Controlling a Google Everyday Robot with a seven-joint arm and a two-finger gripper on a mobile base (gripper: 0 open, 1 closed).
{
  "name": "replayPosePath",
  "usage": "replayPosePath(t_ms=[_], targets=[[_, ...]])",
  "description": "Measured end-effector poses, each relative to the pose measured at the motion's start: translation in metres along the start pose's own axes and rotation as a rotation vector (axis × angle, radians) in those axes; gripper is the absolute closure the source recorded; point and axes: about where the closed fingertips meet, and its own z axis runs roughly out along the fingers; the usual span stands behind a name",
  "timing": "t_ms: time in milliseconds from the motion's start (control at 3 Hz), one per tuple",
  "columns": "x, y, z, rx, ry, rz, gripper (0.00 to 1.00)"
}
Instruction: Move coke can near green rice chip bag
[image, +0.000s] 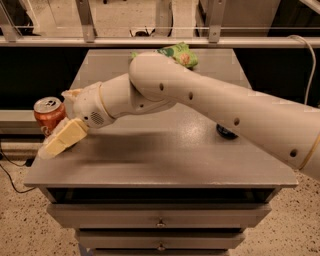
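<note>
The gripper is at the left edge of the grey bench, at the end of the cream-white arm that reaches in from the right, across the bench top. Its jaws stand wide. The near finger, pale yellow, slants down and to the left in front; only a small part of the other finger shows higher up, at the wrist.

The coke can stands upright between the jaws, close to the left rim of the bench, with its silver top and pull tab facing up. The near finger crosses the can's lower right side in this view. Whether either finger touches the can cannot be told.

The green rice chip bag lies at the far edge of the bench, well apart from the jaws, behind them and off to the right. The arm's elbow hides its left part; the dark green logo and an orange patch show.

Farther to the right of the jaws, under the forearm, a small dark rounded object sits on the bench. Only its lower part shows.

Below the jaws, the bench front carries two drawers, each with a small knob. A black cable runs over the speckled floor to the lower left of the jaws, and a metal rail crosses behind the bench.
</note>
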Motion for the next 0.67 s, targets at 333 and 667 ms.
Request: replayPosePath(t_ms=[333,667], targets=[[-0.0034,-0.0017,0.0100,0.014,-0.024,0.008,0.10],[-0.0034,-0.0064,0.0116,0.043,-0.041,0.023,0.33]])
